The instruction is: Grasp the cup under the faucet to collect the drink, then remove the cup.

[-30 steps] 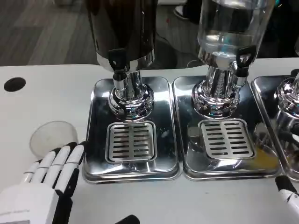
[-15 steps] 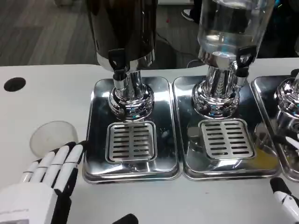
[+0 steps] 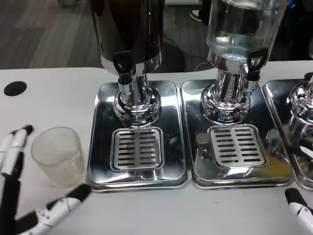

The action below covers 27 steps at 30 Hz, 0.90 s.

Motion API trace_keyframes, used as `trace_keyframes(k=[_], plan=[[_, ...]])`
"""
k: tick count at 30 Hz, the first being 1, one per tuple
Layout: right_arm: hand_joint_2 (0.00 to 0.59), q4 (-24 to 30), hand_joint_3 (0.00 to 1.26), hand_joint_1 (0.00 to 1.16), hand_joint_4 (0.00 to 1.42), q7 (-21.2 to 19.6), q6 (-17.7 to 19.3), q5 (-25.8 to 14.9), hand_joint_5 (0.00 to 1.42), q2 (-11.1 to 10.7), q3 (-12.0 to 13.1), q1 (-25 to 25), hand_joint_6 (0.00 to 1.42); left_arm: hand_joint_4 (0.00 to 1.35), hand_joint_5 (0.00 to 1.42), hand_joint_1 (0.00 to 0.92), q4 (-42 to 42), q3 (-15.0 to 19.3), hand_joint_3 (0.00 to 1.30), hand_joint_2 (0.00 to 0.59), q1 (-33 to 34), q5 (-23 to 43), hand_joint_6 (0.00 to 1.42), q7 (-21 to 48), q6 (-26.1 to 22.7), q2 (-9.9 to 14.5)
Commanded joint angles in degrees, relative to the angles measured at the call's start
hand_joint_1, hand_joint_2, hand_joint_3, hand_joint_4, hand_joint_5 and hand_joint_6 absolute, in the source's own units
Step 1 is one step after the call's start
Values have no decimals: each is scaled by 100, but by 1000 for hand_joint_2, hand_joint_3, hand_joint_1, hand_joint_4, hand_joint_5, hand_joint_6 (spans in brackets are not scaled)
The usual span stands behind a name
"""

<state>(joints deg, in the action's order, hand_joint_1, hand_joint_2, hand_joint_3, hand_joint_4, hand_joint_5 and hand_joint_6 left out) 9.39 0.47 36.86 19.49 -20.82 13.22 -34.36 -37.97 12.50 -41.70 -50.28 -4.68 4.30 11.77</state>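
Cup upright between spread left hand fingers — seemingly untouched.

R hand mostly off-frame

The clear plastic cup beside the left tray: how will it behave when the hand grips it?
The cup looks thin, translucent and empty, so it is probably very light and may deform under a firm squeeze. Standing upright on the table, taller than wide, it could tip or slide if the left hand, open around it, bumps one side first.
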Motion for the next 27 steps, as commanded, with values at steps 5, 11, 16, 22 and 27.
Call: trace_keyframes(k=[5, 11, 16, 22, 27], plan=[[379, -149, 199, 455, 65, 56, 220, -231, 0, -120, 119, -175, 0, 10, 244, 0, 622, 453, 71, 41, 964, 181, 402, 506, -906, 320], [379, -260, 203, 454, 65, 119, 471, -393, 0, -166, 169, -383, 0, 31, 262, 0, 1401, 261, 80, 48, 1773, 115, 403, 806, -1463, 667], [379, -345, 207, 454, 64, 170, 644, -531, 0, -202, 225, -524, 0, 41, 296, 87, 1771, -83, 72, 53, 2108, -25, 445, 796, -1781, 835], [379, -446, 208, 454, 69, 219, 844, -659, 1, -245, 339, -651, 0, 51, 335, 159, 1926, -553, 51, 42, 2371, -452, 491, 687, -2001, 899], [379, -513, 215, 454, 73, 287, 942, -741, 1, -287, 398, -682, 0, 54, 345, 171, 1991, -870, 51, 40, 2563, -675, 518, 669, -2131, 903]])
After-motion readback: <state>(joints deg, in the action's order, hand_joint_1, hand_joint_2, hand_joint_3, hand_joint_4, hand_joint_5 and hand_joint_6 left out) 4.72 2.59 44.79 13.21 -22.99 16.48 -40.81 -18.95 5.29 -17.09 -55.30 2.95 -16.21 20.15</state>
